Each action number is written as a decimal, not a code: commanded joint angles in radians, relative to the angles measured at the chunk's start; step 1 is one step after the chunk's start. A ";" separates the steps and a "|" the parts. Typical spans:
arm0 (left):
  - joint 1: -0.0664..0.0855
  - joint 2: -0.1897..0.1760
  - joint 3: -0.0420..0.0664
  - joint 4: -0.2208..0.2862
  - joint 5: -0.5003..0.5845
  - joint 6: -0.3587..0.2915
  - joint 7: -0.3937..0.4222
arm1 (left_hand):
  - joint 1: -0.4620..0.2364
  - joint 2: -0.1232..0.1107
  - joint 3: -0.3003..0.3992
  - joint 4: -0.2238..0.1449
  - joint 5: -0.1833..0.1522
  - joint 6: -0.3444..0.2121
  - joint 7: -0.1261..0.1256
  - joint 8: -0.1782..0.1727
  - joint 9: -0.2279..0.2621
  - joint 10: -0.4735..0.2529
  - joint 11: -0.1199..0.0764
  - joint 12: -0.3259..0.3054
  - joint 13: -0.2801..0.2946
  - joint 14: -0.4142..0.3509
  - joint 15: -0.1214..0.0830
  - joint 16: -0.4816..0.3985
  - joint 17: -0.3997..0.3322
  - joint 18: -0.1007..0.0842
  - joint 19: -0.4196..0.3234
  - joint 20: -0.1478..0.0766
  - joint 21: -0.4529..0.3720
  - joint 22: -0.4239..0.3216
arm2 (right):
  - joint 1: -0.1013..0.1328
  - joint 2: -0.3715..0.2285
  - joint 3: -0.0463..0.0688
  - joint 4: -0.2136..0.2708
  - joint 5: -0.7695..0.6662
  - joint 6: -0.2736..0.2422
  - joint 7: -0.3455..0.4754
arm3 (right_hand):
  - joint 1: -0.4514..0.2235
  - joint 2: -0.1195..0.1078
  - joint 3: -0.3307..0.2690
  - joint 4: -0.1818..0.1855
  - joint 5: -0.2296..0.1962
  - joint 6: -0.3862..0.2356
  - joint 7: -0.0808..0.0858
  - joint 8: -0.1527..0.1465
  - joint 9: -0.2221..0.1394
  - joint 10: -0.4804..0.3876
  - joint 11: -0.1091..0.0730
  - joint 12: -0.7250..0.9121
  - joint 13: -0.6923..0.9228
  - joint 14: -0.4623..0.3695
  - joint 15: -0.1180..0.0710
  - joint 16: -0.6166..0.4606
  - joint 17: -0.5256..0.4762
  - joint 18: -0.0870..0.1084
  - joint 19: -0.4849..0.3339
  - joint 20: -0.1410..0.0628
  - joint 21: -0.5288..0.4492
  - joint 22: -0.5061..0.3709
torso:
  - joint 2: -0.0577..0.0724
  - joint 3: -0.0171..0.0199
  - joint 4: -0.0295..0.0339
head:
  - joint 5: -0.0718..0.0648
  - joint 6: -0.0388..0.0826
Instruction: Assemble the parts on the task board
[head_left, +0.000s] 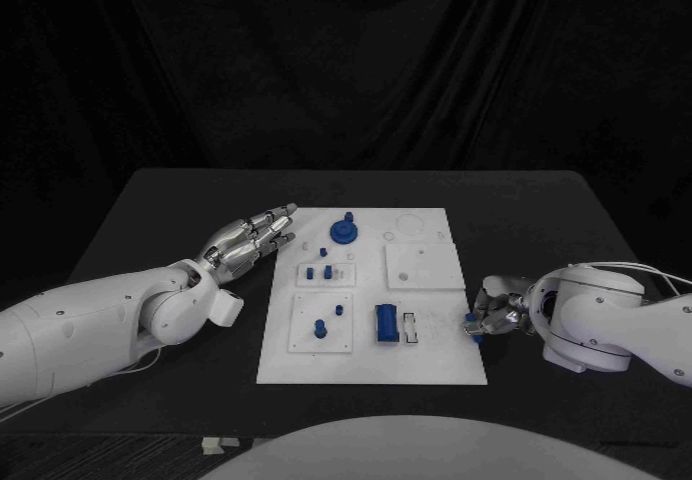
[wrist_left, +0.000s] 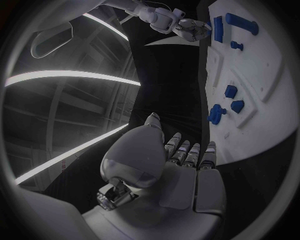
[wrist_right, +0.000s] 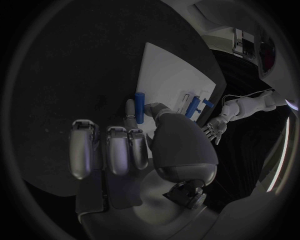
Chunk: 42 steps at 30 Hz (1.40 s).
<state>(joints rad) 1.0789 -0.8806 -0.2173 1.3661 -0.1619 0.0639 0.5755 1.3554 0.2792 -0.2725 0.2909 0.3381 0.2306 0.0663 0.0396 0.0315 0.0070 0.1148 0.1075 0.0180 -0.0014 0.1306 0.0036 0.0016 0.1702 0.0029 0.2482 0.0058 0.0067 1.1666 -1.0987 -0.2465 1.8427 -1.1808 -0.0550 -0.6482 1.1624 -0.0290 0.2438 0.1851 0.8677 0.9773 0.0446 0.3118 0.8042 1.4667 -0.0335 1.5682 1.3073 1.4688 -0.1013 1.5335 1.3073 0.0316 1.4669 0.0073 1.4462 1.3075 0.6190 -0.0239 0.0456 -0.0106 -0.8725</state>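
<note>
Black surface carries the board. Right hand pinches a blue part at the board's edge; left hand hovers released. Next, likely seating that part in its slot.

The task board lies mid-surface; left hand at its nine o'clock, right hand at four.

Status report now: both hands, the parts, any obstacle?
Left hand open, fingers apart, beside the task board. Right hand holds a small blue part at the board's right edge. Other parts on board. No obstacle seen.
</note>
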 joint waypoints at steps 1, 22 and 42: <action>-0.002 0.000 0.001 0.002 0.005 0.010 0.011 | 0.012 -0.001 0.004 -0.001 0.004 -0.001 -0.001 0.003 0.000 0.002 0.007 0.003 0.001 0.001 0.005 -0.004 -0.002 0.011 0.001 0.008 -0.001 0.001 | -0.004 -0.010 -0.002 0.013 -0.004 -0.058 0.012 | -0.022 -0.003 0.125 -0.097 0.036 0.015 -0.008 0.022 0.021 0.104 -0.001 0.003 0.264 0.080 -0.005 -0.001 0.143 0.002 0.044 0.000 0.000 0.219 | 0.000 -0.0002 0.0002 | 0.003 0.000; -0.002 0.008 0.001 -0.003 0.005 0.009 0.009 | 0.016 -0.001 0.006 -0.002 0.009 0.001 0.004 0.004 0.001 0.003 0.009 0.008 0.001 0.001 0.005 -0.004 -0.002 0.011 0.002 0.009 -0.001 0.001 | 0.101 -0.016 -0.001 0.100 0.154 -0.086 -0.020 | -0.111 -0.026 0.171 -0.103 -0.019 0.005 -0.018 0.068 0.068 0.104 -0.009 0.003 0.264 0.080 -0.011 -0.001 0.140 0.001 0.044 -0.006 0.002 0.220 | 0.000 -0.0005 0.0000 | 0.008 0.000; -0.002 0.012 0.001 -0.001 0.005 0.009 0.008 | 0.018 -0.002 0.007 -0.002 0.011 0.001 0.005 0.004 0.001 0.003 0.010 0.009 0.001 0.001 0.005 -0.004 -0.002 0.011 0.002 0.009 -0.001 0.001 | 0.025 0.140 -0.002 -0.002 0.225 -0.097 0.003 | -0.154 -0.036 0.160 -0.095 -0.092 -0.010 -0.019 0.071 0.074 0.104 -0.010 0.003 0.264 0.077 -0.008 -0.006 0.128 0.005 0.037 -0.005 -0.011 0.215 | 0.000 -0.0005 0.0001 | 0.019 0.000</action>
<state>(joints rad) 1.0779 -0.8705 -0.2171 1.3625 -0.1619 0.0642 0.5723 1.3632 0.2793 -0.2697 0.2881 0.3457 0.2306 0.0663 0.0396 0.0314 0.0103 0.1179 0.1114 0.0186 -0.0014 0.1306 0.0036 0.0013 0.1702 0.0029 0.2482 0.0058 0.0064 1.1957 -0.9620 -0.2481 1.8427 -0.9726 -0.1344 -0.6480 1.0152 -0.0631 0.4018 0.0893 0.7765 0.9708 0.0330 0.3786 0.8772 1.4630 -0.0374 1.5682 1.3077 1.4655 -0.1045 1.5335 1.3073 0.0316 1.4669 0.0073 1.4393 1.3081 0.6192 -0.0244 0.0457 0.0079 -0.8725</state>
